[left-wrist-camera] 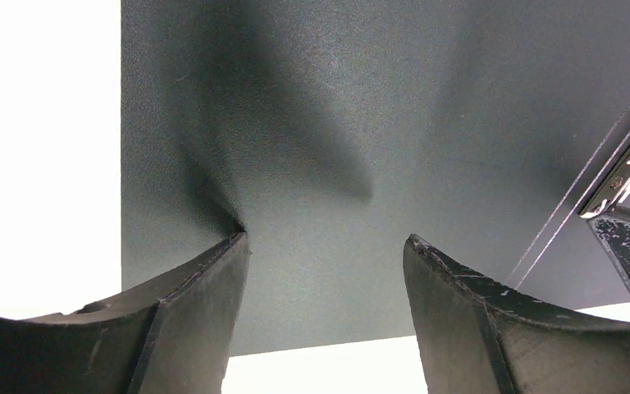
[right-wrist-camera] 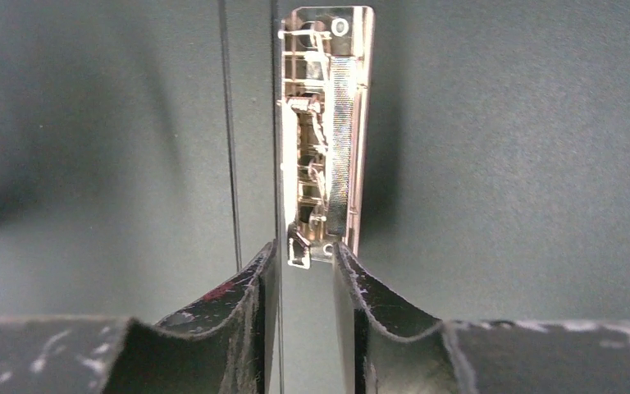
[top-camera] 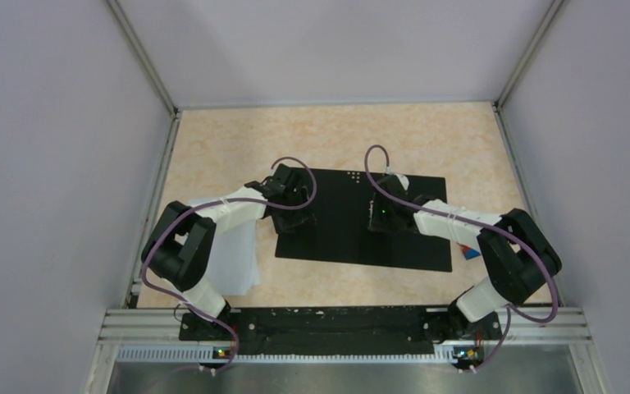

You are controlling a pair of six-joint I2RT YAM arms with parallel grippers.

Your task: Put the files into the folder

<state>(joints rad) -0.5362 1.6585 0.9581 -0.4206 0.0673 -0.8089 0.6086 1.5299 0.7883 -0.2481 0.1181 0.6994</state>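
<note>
The white files (top-camera: 234, 261) lie flat by the left arm, just beside the open folder (top-camera: 340, 226). A small red and blue block (top-camera: 469, 251) peeks out under the right arm. The folder is black inside with a shiny metal clip (right-wrist-camera: 324, 139). The left gripper (left-wrist-camera: 326, 242) hangs wide open over it. The right gripper (right-wrist-camera: 303, 250) is open a crack at the clip's end.

Working in a robotics lab cell: being boxed in by grey panels (top-camera: 49, 164) beyond the left gripper (top-camera: 291, 205), bolted to an aluminium rail (top-camera: 344, 324) behind it.
</note>
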